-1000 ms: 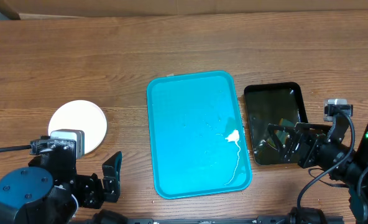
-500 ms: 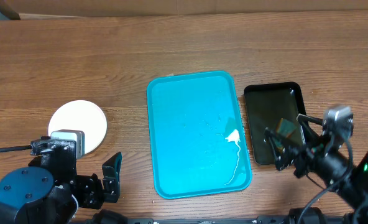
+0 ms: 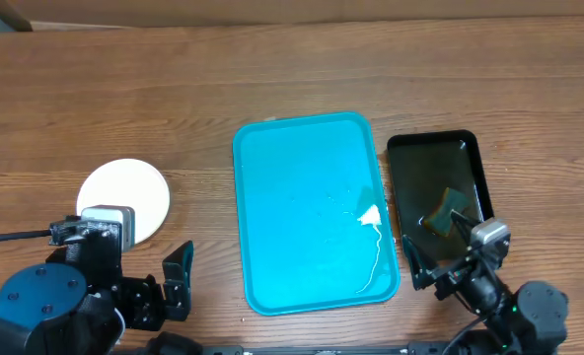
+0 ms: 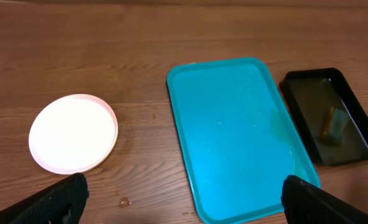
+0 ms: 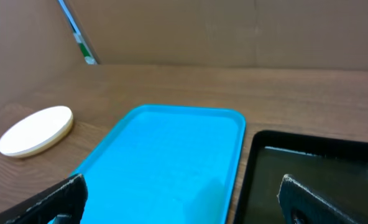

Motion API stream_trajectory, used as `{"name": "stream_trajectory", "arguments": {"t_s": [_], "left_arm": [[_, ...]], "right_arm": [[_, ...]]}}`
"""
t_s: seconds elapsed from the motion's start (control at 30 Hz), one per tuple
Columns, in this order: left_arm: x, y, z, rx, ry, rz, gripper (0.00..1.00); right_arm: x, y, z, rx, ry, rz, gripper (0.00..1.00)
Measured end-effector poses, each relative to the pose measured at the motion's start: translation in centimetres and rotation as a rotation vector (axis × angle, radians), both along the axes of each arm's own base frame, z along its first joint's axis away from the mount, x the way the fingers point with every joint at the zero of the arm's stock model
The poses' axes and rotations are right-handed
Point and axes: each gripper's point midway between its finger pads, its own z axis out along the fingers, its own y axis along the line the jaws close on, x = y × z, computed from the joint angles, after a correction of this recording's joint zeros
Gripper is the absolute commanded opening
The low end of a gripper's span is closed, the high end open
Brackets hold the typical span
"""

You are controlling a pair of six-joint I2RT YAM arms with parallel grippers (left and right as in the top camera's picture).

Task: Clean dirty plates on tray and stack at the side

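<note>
The cyan-blue tray [image 3: 312,286] lies in the middle of the table with no plates on it, only a wet glare patch. It also shows in the left wrist view [image 4: 190,143] and the right wrist view [image 5: 165,155]. The plates [image 3: 124,199] sit in one white stack on the table left of the tray, also in the left wrist view [image 4: 73,132] and the right wrist view [image 5: 36,130]. My left gripper [image 3: 169,286] is open and empty near the front edge, below the stack. My right gripper [image 3: 440,264] is open and empty at the front right, by the tray's corner.
A glossy black tray [image 3: 437,158] stands right of the blue tray, holding liquid and a small green-yellow sponge [image 3: 446,207]. A water drop [image 4: 123,201] lies on the wood between the plate stack and the blue tray. A cardboard wall [image 5: 202,31] stands at the back.
My right arm has drawn back from over the black tray toward the front edge, uncovering the sponge lying in that tray. The left arm has not moved.
</note>
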Motion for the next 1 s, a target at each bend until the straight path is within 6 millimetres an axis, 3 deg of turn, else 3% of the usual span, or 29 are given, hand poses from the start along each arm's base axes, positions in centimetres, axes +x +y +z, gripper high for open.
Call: {"name": "stream_trajectory", "arguments": {"t_s": [0.13, 0.23, 0.47, 1.0], "left_arm": [[0.0, 0.0, 0.0, 0.0, 0.0, 0.0, 1.0], [0.0, 0.0, 0.0, 0.0, 0.0, 0.0, 1.0], [0.0, 0.0, 0.0, 0.0, 0.0, 0.0, 1.0], [0.0, 0.0, 0.0, 0.0, 0.0, 0.0, 1.0]], "right_arm": [[1.0, 0.0, -2.1, 0.0, -0.004, -0.002, 1.0], [1.7, 0.0, -2.5, 0.001, -0.044, -0.004, 1.0], [2.8, 0.2, -1.6, 0.013, -0.202, -0.003, 1.0], [2.8, 0.3, -1.9, 0.013, -0.198, 0.004, 1.0]]}}
